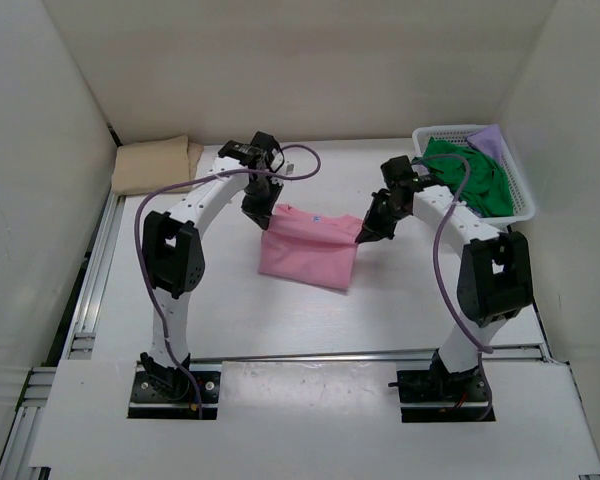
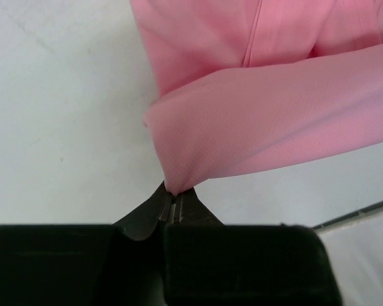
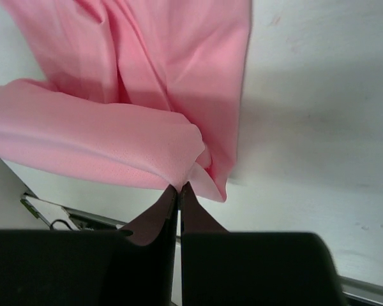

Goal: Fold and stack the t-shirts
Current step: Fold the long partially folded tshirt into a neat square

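A pink t-shirt (image 1: 310, 248) hangs stretched between both grippers over the middle of the table, its lower part draped down onto the surface. My left gripper (image 1: 268, 216) is shut on its left top corner; the pinched pink cloth (image 2: 242, 121) bunches right at the left gripper's tips (image 2: 172, 196). My right gripper (image 1: 364, 236) is shut on the right top corner, where the pink cloth (image 3: 115, 140) runs into the right gripper's tips (image 3: 179, 190). A tan t-shirt (image 1: 156, 165) lies folded at the back left. A green t-shirt (image 1: 470, 178) and a light purple t-shirt (image 1: 490, 138) fill the basket.
A white mesh basket (image 1: 523, 190) stands at the back right corner, close to the right arm. White walls close in the table on the left, back and right. Aluminium rails run along the left edge (image 1: 90, 290) and the near edge.
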